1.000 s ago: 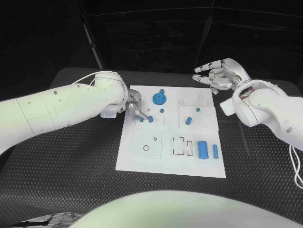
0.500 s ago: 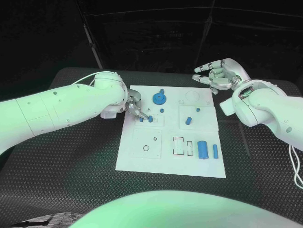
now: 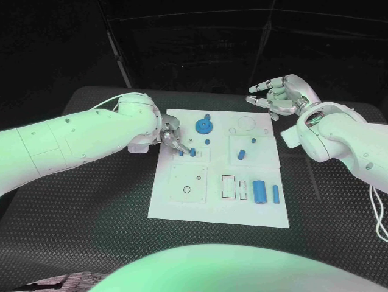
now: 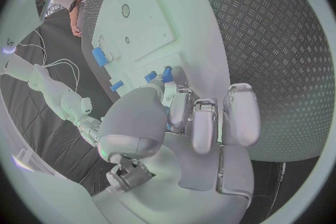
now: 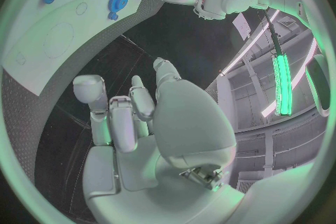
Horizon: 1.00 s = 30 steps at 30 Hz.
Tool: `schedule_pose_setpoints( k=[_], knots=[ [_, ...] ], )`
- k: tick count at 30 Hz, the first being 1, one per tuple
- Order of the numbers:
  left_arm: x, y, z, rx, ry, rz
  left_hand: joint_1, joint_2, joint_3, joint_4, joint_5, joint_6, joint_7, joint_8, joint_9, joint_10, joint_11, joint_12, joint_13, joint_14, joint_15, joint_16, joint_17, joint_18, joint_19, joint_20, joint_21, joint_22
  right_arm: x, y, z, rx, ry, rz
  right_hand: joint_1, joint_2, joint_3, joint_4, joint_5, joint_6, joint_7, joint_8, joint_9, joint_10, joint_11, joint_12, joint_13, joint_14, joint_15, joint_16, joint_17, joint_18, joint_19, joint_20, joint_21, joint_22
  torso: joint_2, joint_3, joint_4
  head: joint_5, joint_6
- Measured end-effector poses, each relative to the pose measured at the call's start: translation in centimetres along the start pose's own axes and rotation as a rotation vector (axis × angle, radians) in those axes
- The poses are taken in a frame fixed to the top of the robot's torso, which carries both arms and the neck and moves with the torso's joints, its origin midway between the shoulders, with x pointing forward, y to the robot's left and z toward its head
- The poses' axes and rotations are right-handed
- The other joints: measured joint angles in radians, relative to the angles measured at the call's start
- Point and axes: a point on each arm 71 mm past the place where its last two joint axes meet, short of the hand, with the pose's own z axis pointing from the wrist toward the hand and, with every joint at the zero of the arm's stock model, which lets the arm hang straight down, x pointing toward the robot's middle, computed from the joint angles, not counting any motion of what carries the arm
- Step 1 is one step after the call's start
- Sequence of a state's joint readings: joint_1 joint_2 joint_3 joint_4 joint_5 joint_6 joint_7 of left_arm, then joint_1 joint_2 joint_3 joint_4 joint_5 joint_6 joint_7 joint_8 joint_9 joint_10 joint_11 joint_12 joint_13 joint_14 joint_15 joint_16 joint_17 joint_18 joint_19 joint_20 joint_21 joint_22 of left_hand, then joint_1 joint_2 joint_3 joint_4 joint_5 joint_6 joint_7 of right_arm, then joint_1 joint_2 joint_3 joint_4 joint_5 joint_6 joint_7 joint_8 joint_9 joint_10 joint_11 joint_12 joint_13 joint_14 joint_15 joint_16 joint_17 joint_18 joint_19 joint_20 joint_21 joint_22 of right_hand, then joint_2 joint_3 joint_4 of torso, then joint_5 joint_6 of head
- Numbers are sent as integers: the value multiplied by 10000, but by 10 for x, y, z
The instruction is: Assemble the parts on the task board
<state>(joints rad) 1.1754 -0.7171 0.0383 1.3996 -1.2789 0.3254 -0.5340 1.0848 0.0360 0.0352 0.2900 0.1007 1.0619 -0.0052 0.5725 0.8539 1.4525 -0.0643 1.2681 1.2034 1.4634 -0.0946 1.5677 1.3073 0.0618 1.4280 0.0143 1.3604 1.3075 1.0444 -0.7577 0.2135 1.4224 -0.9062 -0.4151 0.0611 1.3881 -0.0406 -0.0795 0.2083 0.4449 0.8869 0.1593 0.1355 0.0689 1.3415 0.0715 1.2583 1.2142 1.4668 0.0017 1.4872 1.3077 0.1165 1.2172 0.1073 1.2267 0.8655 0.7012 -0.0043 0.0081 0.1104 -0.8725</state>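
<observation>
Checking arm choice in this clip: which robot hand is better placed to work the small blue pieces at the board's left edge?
Left. The left robot hand already rests at those blue pieces; the right robot hand hangs beyond the task board.

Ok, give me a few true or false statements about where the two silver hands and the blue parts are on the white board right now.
1. The left hand is at small blue parts on the white task board. True.
2. The right hand holds the blue gear. False: it hangs past the board's far corner with nothing in it; the round blue gear lies on the board.
3. A blue cylinder lies near the board's right side. True.
4. The board hangs off the black table. False: it lies flat on it.
</observation>
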Motion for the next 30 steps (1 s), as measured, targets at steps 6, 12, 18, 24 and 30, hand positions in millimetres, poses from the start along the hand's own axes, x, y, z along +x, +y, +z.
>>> schedule_pose_setpoints(
  k=[6,12,18,24,30],
  knots=[
    [-2,1,-2,37,-106,-139,0,0,-88,-18,0,-38,37,-22,20,0,0,-59,-73,0,0,0,0,-1,0,0,-70,0,0,0,0,9,-7,-4,0,0,0,0,0,0,0,0,0,0,0,0,0,0,0,0,-1,1,0,0,0,0,0,0,0,5,0],
    [-5,2,-4,76,-282,-328,0,0,-239,-13,0,-175,93,-140,54,-147,74,-246,-252,0,0,0,0,-1,-122,-22,-270,0,0,-1,0,21,-13,-7,0,0,0,0,0,0,0,0,0,0,0,0,0,0,0,0,-1,1,0,0,0,0,0,3,0,6,0],
    [-10,4,-7,105,-507,-637,96,96,-420,-18,0,-345,193,-302,65,-289,143,-443,-489,0,0,0,0,-1,-249,35,-463,0,0,-1,1,35,-22,-10,0,0,0,0,0,0,0,0,0,0,0,0,0,0,0,0,-2,1,0,0,0,1,0,3,0,-2,0],
    [-14,8,-12,143,-636,-917,178,178,-584,-19,0,-490,267,-496,24,-453,196,-678,-723,0,0,0,0,-1,-358,73,-688,-75,-1,-2,1,50,-32,-16,0,0,0,0,0,0,0,0,0,0,0,0,0,0,0,0,-2,0,0,0,0,1,-1,6,0,-5,0],
    [-19,9,-17,332,-841,-1347,820,275,-709,-120,0,-1070,553,-1117,-332,-1537,448,-2209,-2299,28,179,-594,0,401,-1222,193,-1982,-1205,-1,-2,1,57,-34,-18,0,0,0,0,0,0,0,0,0,0,0,0,0,0,0,0,-2,1,0,0,0,1,-2,4,1,-11,0]
  ],
)
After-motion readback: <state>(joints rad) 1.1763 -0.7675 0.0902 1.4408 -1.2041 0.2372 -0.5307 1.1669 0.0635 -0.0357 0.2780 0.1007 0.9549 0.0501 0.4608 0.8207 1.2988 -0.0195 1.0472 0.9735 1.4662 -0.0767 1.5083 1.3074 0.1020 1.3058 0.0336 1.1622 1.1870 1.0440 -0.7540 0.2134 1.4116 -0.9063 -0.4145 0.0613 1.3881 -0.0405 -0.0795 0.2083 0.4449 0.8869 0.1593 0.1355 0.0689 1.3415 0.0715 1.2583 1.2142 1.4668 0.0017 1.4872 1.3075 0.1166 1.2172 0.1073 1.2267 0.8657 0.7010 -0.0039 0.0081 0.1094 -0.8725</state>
